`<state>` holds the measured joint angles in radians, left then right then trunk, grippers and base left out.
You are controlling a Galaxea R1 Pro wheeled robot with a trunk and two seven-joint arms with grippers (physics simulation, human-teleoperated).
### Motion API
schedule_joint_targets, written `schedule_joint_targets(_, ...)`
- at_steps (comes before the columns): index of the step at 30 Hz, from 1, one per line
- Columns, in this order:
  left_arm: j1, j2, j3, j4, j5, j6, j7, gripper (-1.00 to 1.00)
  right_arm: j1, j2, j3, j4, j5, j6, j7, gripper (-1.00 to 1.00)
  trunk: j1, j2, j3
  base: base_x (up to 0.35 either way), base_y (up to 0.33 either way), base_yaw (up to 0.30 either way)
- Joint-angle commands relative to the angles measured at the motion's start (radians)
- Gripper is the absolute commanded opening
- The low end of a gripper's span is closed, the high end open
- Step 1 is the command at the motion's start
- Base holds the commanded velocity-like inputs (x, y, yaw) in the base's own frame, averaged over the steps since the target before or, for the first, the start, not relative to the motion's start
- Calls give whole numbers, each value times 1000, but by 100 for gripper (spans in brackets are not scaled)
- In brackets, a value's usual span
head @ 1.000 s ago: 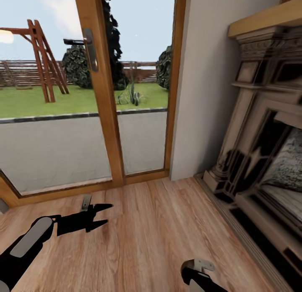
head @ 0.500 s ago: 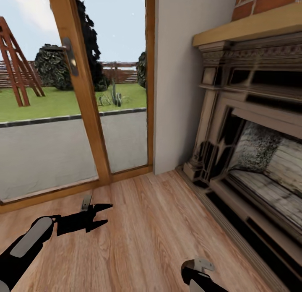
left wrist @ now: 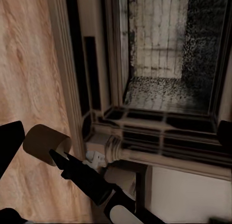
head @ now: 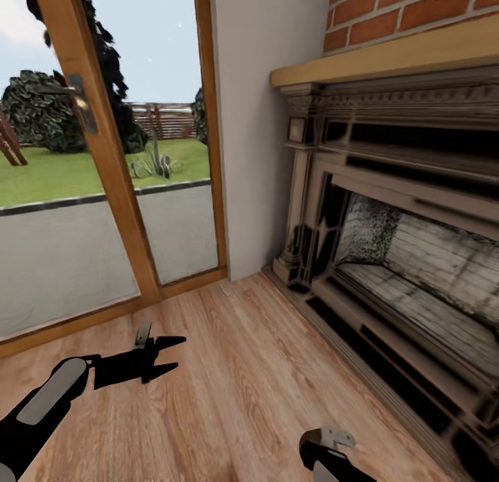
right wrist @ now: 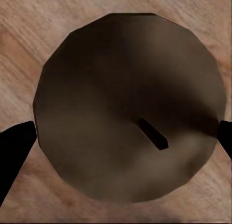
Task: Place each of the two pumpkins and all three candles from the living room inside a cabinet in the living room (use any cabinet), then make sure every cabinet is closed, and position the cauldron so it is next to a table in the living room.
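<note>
One candle (right wrist: 96,118), a dull brown stub seen end-on with its wick showing, sits between the two black fingertips of my right gripper (right wrist: 121,142), which is shut on it above the wooden floor. In the left wrist view the same candle (left wrist: 46,143) shows at the tip of the right gripper's black fingers. My left gripper (head: 179,353) hangs open and empty over the floor at the lower left of the head view. My right arm (head: 326,454) pokes in at the bottom edge. The pumpkins and the cauldron are out of view.
A large stone fireplace (head: 402,246) with a wooden mantel (head: 388,56) and brick above fills the right side. A wood-framed glass door (head: 104,191) to the garden stands at the left, with a white wall strip (head: 256,122) between them. Wooden floor (head: 242,385) lies ahead.
The whole view has swung to the right: the door has slid to the left and more of the fireplace shows. Both arms hold the same pose.
</note>
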<state>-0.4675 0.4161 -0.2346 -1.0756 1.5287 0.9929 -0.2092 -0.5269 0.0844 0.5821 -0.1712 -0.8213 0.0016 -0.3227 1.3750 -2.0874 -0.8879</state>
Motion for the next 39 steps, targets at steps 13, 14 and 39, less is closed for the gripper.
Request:
schedule_joint_targets(13,0,1,-2,0,-9,0,-10,100,0,0,9,-1,-9,0,-4,-100,-51,91,40,-333,0,-266)
schedule_joint_targets(14,0,1,-2,0,-9,0,-10,100,-1,0,9,-1,-9,0,-4,-100,-55,98,43,-332,0,-266)
schedule_joint_targets(39,0,1,-2,0,-10,-2,-9,100,-1,1,9,-1,-9,0,-4,-100,-150,273,121,-332,0,-281)
